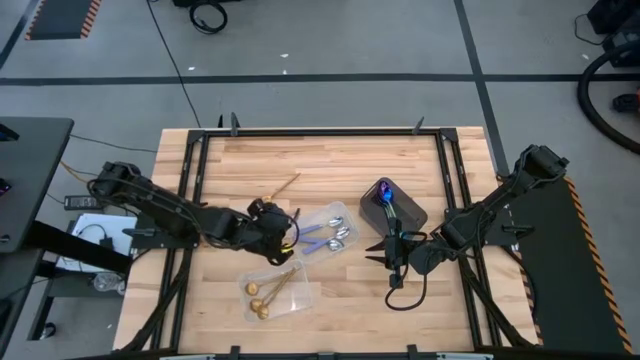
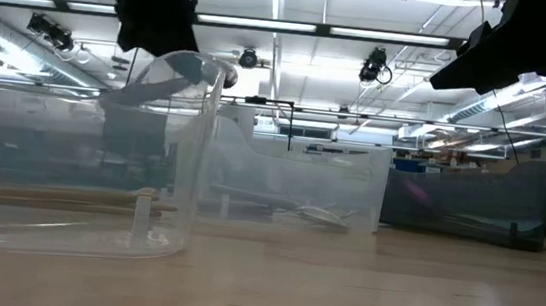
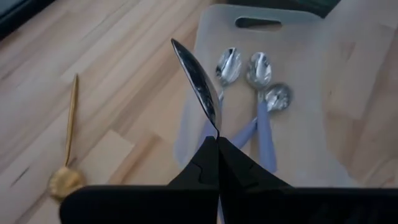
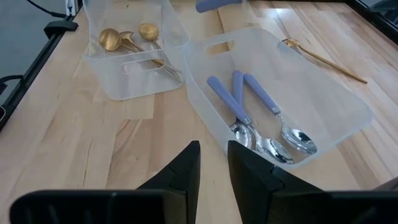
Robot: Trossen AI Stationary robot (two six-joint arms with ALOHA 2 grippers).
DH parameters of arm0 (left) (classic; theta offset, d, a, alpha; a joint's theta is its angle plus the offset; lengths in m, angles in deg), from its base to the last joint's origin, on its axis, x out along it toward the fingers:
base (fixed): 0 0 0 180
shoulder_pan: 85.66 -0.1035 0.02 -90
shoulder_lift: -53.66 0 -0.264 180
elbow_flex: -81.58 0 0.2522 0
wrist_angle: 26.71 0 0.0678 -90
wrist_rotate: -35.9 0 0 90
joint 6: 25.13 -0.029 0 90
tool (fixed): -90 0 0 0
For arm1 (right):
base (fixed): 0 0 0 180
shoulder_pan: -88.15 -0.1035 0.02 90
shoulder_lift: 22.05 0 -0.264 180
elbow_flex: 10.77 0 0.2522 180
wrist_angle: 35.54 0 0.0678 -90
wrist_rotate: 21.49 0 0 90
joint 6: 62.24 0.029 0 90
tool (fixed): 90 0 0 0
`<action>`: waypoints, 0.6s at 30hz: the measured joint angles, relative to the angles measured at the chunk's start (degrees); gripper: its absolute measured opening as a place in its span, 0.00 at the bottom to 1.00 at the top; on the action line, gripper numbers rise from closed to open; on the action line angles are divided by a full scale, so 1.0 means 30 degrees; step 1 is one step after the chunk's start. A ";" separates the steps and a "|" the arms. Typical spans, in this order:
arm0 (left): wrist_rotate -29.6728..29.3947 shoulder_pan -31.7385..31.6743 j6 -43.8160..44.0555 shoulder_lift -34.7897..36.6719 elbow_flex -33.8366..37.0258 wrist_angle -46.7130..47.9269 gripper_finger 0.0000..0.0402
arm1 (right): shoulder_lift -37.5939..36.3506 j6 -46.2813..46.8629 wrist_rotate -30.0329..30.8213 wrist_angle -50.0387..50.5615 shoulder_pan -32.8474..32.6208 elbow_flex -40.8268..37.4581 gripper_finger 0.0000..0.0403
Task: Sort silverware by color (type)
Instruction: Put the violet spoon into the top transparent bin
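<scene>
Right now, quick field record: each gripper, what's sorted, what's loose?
left gripper: shut on a silver-bowled spoon, held over the clear tray
right gripper: empty, jaws slightly apart, near the clear tray
clear tray: three spoons with silver bowls and lilac handles
second clear tray: gold spoons
dark grey tray: an iridescent purple-blue spoon
loose on table: one gold spoon

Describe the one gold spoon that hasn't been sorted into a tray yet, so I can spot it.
Start at the wooden table. Behind the clear tray holding silver-bowled, lavender-handled spoons, a gold spoon lies alone on bare wood. Unlike the gold spoons in the nearer tray, it sits outside any container.
</scene>
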 joint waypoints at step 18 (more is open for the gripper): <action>0.0002 -0.0527 -0.4379 -0.1162 -0.0817 -0.4224 0.00 | 0.0000 -0.0344 -0.0006 -0.0219 0.0036 0.0013 0.23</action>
